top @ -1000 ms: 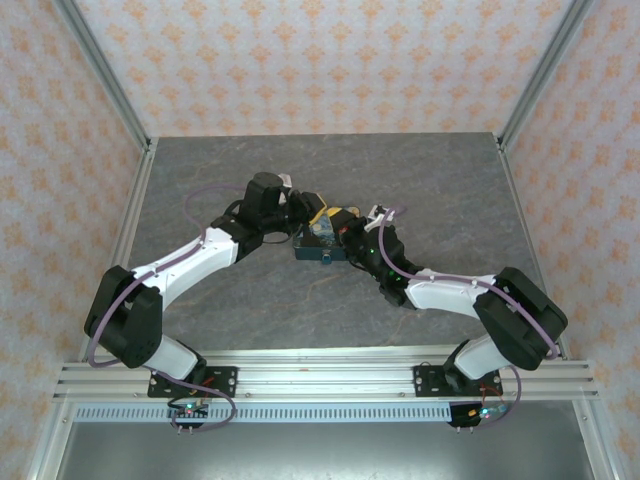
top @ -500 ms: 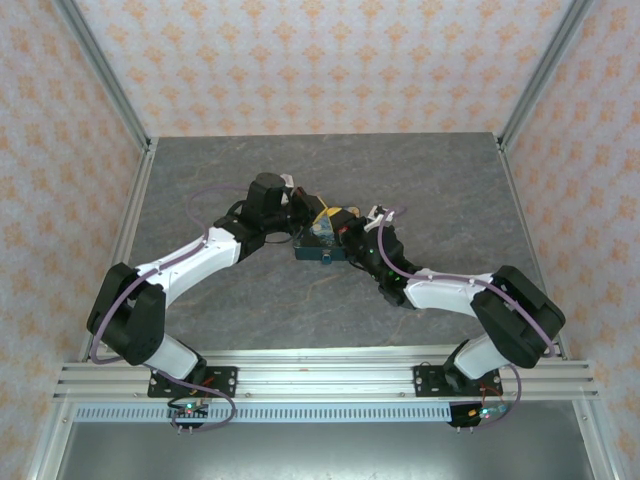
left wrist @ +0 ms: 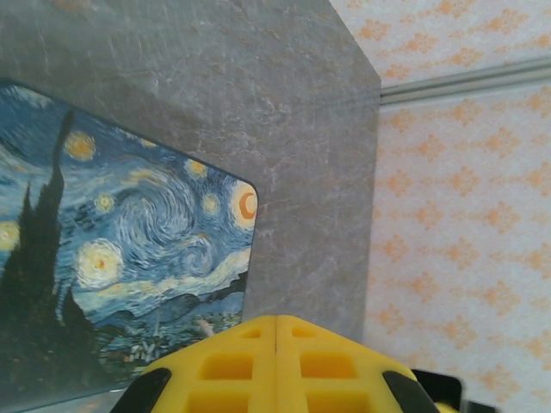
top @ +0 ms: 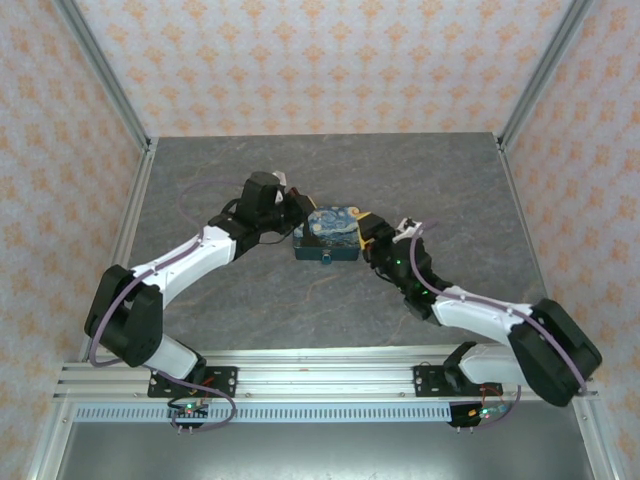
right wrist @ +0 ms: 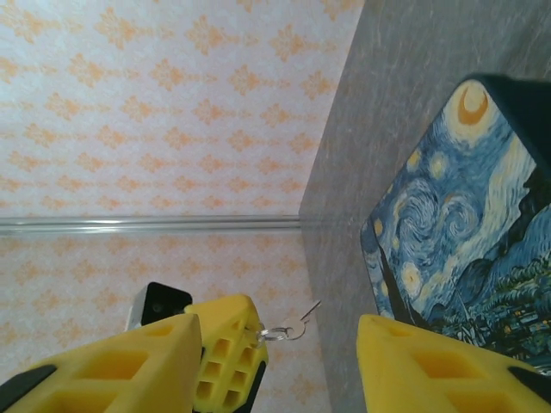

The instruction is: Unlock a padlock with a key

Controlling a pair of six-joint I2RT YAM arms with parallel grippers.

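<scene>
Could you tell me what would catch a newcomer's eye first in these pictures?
The box with the swirling starry-night lid, in the middle of the grey table, stands out first. The left gripper and the right gripper flank it, and a small key on a ring dangles from the shut left gripper.

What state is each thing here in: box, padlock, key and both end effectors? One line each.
box: lid closed.
padlock: on the box's near side; too small to tell whether locked.
left end effector: shut, pinching the ring of the key.
key: dangling from that ring, clear of the padlock.
right end effector: open, holding nothing.
</scene>
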